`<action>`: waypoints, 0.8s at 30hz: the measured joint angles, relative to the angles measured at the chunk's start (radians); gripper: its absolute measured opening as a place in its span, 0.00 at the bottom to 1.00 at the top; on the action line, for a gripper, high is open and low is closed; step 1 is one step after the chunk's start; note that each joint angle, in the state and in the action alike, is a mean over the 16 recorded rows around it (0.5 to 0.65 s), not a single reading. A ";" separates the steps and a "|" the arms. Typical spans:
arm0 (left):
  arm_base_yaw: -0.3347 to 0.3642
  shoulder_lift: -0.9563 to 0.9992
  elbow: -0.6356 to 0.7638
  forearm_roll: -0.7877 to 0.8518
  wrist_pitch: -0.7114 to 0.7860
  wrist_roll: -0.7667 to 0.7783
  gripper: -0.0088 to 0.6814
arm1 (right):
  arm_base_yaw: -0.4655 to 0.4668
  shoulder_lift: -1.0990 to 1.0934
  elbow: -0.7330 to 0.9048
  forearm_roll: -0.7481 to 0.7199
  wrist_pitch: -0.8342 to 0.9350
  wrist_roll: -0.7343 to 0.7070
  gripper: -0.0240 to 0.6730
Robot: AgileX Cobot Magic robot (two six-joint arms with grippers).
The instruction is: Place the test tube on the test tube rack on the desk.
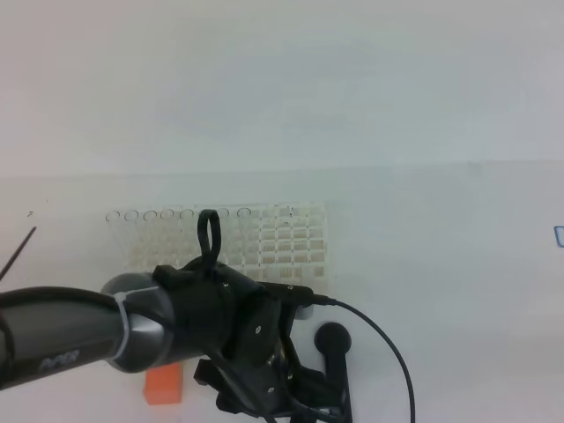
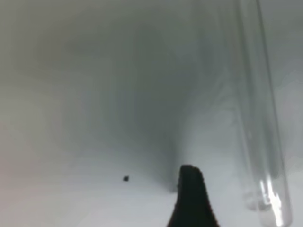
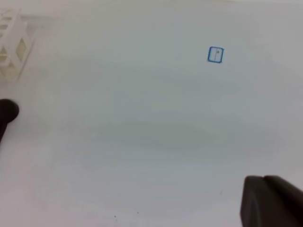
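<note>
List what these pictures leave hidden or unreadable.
- Left claw: high view, blocked by its own arm.
- Test tube: left wrist view, blurred, upper end cut off by the edge.
- Test tube rack: front hidden by the arm.
- Blue square mark: too small to read.

Plain pale white desk (image 1: pixel 458 264), filling over half the exterior high view and meeting a pale wall at the back. Carries the white lattice test tube rack (image 1: pixel 291 238) left of centre, standing on its legs, its front partly hidden behind a dark arm. Just in front of the rack, a black round-headed rod (image 1: pixel 333 339) resting on the surface, its shaft running toward the near edge. To the left of that, an orange block (image 1: pixel 164 384), partly covered. Far left, a thin dark stick (image 1: pixel 18 251) lying at a slant. At the right edge, a small blue square mark (image 3: pixel 215 55) on the tabletop, well apart from the rack.
</note>
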 joint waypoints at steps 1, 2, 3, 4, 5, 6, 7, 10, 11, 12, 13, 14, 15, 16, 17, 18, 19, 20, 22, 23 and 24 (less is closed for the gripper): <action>0.000 0.003 0.000 0.005 0.004 -0.002 0.69 | 0.000 0.000 0.000 0.001 0.000 -0.001 0.03; 0.000 0.005 0.000 0.011 0.009 -0.003 0.69 | 0.000 0.000 0.000 0.002 0.000 -0.002 0.03; 0.000 0.007 0.000 0.017 0.014 -0.005 0.68 | 0.000 0.000 0.000 0.002 0.000 -0.003 0.03; 0.000 0.009 0.000 0.024 0.020 -0.008 0.68 | 0.000 0.000 0.001 0.003 0.000 -0.003 0.03; 0.000 0.011 0.000 0.031 0.025 -0.011 0.67 | 0.000 0.000 0.001 0.004 0.000 -0.004 0.03; 0.000 0.012 0.000 0.038 0.030 -0.014 0.66 | 0.000 0.000 0.001 0.005 0.000 -0.005 0.03; 0.000 0.014 0.000 0.044 0.035 -0.016 0.65 | 0.000 0.000 0.001 0.006 0.000 -0.006 0.03; 0.000 0.016 0.000 0.062 0.048 -0.025 0.61 | 0.000 0.000 0.001 0.008 0.000 -0.009 0.03; 0.000 0.017 0.000 0.068 0.052 -0.028 0.59 | 0.000 0.000 0.001 0.009 0.000 -0.010 0.03; 0.000 0.017 0.000 0.073 0.056 -0.032 0.57 | 0.000 0.000 0.002 0.010 0.000 -0.011 0.03; 0.000 0.017 0.000 0.078 0.060 -0.035 0.55 | 0.000 0.000 0.002 0.011 0.000 -0.013 0.03; 0.000 0.017 0.000 0.083 0.063 -0.039 0.53 | 0.000 0.000 0.002 0.011 0.000 -0.014 0.03; 0.000 0.017 0.000 0.087 0.066 -0.043 0.51 | 0.000 0.000 0.002 0.012 0.000 -0.016 0.03; 0.000 0.017 0.000 0.091 0.068 -0.046 0.48 | 0.000 0.000 0.002 0.012 0.000 -0.017 0.03; 0.000 0.017 0.000 0.094 0.069 -0.050 0.45 | 0.000 0.000 0.002 0.012 0.000 -0.019 0.03; 0.000 0.017 0.000 0.096 0.069 -0.053 0.42 | 0.000 0.000 0.002 0.012 0.000 -0.020 0.03; 0.000 0.017 0.000 0.097 0.068 -0.057 0.39 | 0.000 0.000 0.002 0.012 0.001 -0.022 0.03; 0.000 0.017 0.000 0.098 0.066 -0.060 0.36 | 0.000 0.000 0.002 0.012 0.001 -0.023 0.03; 0.000 0.017 0.000 0.101 0.062 -0.066 0.30 | 0.000 0.000 0.002 0.012 0.001 -0.026 0.03; 0.000 0.017 0.000 0.103 0.058 -0.070 0.27 | 0.000 0.000 0.002 0.012 0.001 -0.027 0.03; 0.000 0.017 0.000 0.106 0.055 -0.075 0.24 | 0.000 0.000 0.002 0.012 0.001 -0.029 0.03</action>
